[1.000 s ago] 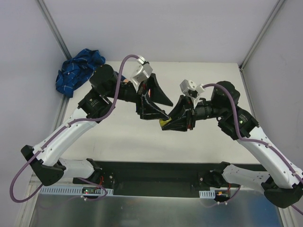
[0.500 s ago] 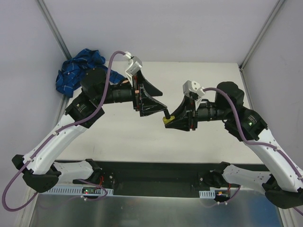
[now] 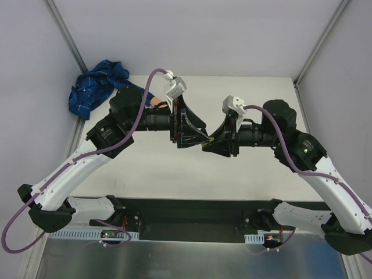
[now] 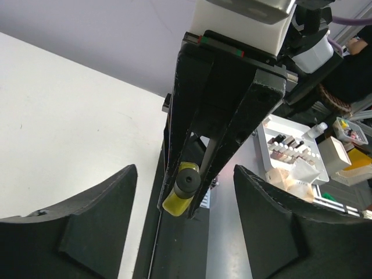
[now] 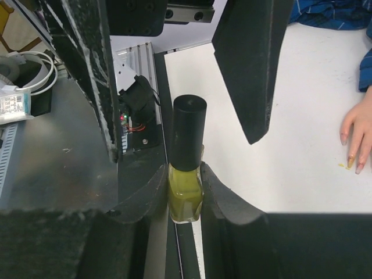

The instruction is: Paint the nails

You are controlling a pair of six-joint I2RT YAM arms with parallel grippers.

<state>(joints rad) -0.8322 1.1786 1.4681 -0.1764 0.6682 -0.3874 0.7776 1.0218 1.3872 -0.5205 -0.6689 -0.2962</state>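
Observation:
My right gripper (image 5: 186, 203) is shut on the glass body of a small yellow-green nail polish bottle (image 5: 186, 195) with a black cap (image 5: 188, 131), held upright above the table. My left gripper (image 4: 183, 232) is open, with one finger (image 5: 250, 64) on each side of the cap and not touching it. The bottle also shows in the left wrist view (image 4: 180, 197). In the top view the two grippers meet mid-table, left (image 3: 195, 136) and right (image 3: 212, 142). The flesh-coloured mannequin hand (image 5: 359, 131) lies at the right edge, its nails (image 5: 350, 160) pointing down; one looks yellowish.
A blue plaid cloth heap (image 3: 96, 87) lies at the table's far left corner; the sleeve (image 5: 331, 11) shows above the hand. A small yellow smudge (image 5: 342, 165) marks the table beside the fingertips. A tray of several small bottles (image 4: 285, 151) stands off the table. A black base rail (image 3: 186, 212) runs along the near edge.
Half a second ago my left gripper stood apart to the left of the bottle. It has moved right, and its open fingers now flank the cap. My right gripper holds the bottle throughout.

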